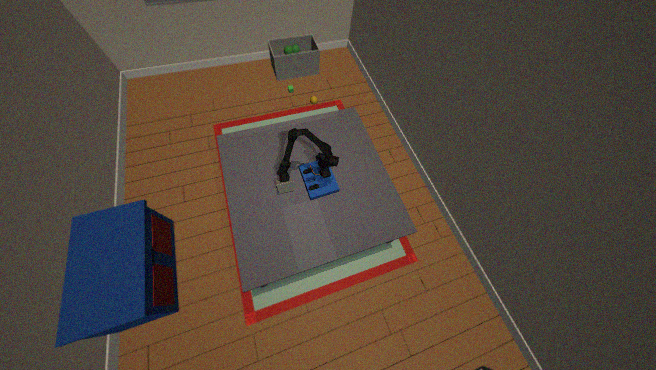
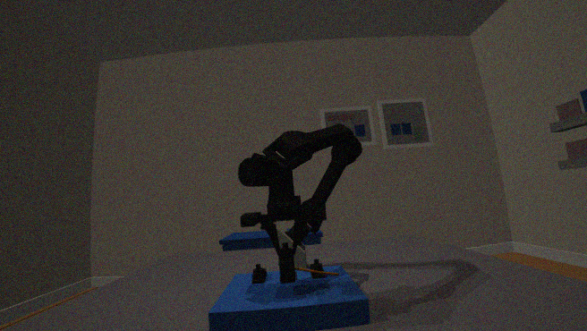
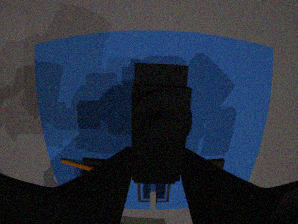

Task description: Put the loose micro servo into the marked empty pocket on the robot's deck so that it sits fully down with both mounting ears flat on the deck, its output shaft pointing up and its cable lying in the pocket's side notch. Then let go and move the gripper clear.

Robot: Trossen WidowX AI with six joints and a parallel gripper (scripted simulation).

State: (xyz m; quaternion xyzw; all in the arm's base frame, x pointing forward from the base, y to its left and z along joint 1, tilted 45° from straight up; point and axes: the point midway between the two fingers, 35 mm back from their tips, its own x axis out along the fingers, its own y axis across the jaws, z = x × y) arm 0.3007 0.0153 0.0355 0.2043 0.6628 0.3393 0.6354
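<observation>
Micro servo (image 2: 286,264) clamped upright in the gripper (image 2: 286,250), long axis vertical, lower end at or just above the blue deck (image 2: 250,300). Seen from the wrist as a dark block (image 3: 161,106) running straight up the middle of the view, square over the deck (image 3: 246,96). Which end carries the output shaft: cannot tell, too dark. Whether the body has entered the pocket: cannot tell either, its foot hidden in shadow.

Orange cable (image 2: 319,271) trailing off to one side, lying low across the deck top; a short orange stub (image 3: 76,164) showing in the wrist view beside one finger.

Fingers partly closed, pinching the servo body from both sides, jaws pointing straight down.

2 other small dark servos already seated on the deck, 1 (image 2: 259,274) on one side of the held one, 1 (image 2: 317,267) on the other, both standing close by but apart from it.

From the top view, gripper (image 1: 326,169) over the far part of the deck (image 1: 325,191), arm (image 1: 300,137) arched up and over from its base (image 1: 283,175) just beside the deck. Small pale block (image 1: 285,187) at the base's foot. All of it on a grey table (image 1: 320,225). A second blue slab (image 2: 242,239) behind the arm in the exterior view.
</observation>
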